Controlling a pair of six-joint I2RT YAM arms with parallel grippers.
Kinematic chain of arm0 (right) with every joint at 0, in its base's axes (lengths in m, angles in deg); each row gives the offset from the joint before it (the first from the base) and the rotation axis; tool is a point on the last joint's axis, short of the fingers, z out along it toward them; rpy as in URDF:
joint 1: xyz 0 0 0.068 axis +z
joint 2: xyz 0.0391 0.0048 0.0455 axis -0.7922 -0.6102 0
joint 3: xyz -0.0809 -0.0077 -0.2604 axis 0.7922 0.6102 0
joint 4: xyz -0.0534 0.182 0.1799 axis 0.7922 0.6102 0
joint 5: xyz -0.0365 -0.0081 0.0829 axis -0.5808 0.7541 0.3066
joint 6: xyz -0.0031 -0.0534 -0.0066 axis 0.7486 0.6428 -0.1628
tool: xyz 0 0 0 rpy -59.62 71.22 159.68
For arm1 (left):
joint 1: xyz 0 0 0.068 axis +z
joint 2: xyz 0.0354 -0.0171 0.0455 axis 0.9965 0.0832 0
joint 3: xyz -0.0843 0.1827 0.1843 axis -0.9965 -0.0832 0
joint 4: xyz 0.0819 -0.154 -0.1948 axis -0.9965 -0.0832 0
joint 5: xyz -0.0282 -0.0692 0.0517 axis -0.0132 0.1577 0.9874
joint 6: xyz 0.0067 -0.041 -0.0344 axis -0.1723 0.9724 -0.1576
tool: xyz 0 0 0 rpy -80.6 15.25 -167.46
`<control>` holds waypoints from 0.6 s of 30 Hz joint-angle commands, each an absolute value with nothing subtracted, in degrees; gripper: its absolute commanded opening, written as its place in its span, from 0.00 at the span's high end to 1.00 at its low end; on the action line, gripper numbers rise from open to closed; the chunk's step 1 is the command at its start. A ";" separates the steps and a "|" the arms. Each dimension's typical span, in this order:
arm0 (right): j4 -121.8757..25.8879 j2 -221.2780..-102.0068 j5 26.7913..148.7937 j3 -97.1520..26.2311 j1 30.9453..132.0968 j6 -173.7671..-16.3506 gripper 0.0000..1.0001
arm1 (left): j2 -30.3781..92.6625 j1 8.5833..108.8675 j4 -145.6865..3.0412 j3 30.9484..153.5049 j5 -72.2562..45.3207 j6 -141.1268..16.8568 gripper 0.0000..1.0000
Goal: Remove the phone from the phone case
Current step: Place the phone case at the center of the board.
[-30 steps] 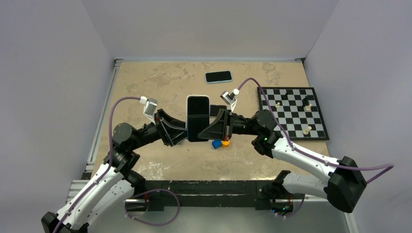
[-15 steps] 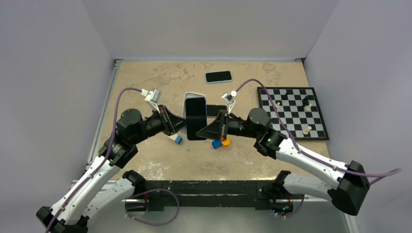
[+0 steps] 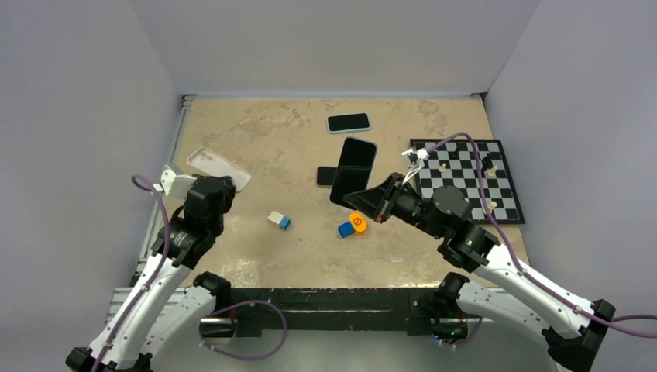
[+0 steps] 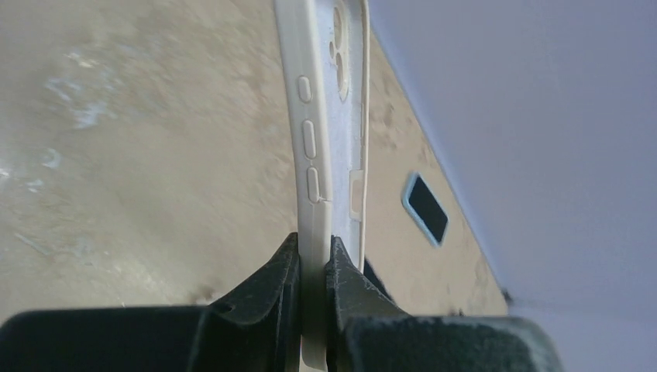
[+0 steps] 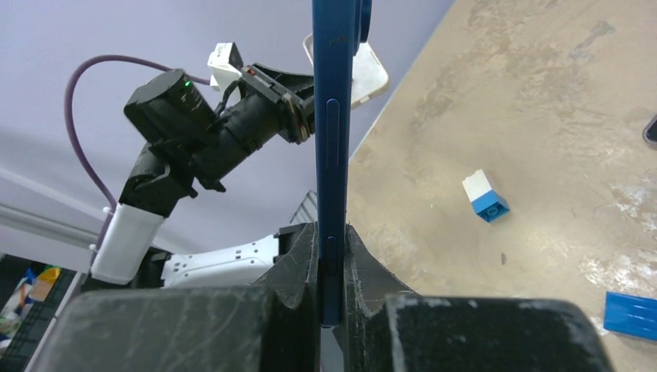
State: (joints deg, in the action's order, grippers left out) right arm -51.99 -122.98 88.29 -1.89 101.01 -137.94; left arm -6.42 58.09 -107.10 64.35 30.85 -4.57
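Note:
The empty white phone case (image 3: 218,168) hangs over the table's left side, and my left gripper (image 3: 209,184) is shut on its edge. In the left wrist view the case (image 4: 325,116) runs up from the closed jaws of the left gripper (image 4: 314,263), its button bumps and camera hole showing. The phone (image 3: 354,170), blue with a dark screen, is bare and held tilted above the table's middle. My right gripper (image 3: 373,203) is shut on its lower edge. The right wrist view shows the phone (image 5: 335,116) edge-on between the jaws of the right gripper (image 5: 331,256).
A second phone in a light blue case (image 3: 348,122) lies at the back. A small dark flat object (image 3: 325,176) lies under the held phone. A white-and-blue block (image 3: 280,221), a blue block (image 3: 345,229) and an orange disc (image 3: 358,222) lie mid-table. A chessboard (image 3: 465,180) sits right.
The arms pulled apart. The white case went left with the left gripper, which closed on it; the phone came out of it and moved right and back with the right gripper.

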 commanded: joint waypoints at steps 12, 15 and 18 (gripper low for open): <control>-50.13 -119.97 90.20 -2.65 101.00 -131.78 1.00 | 13.72 89.15 -59.21 37.87 14.59 8.91 1.00; -48.72 -119.30 91.16 -3.50 101.00 -129.57 1.00 | 19.63 90.79 -50.57 35.13 15.90 7.02 1.00; -46.58 -118.48 90.49 -4.08 100.99 -128.07 1.00 | 24.69 92.12 -41.97 32.33 16.53 8.43 1.00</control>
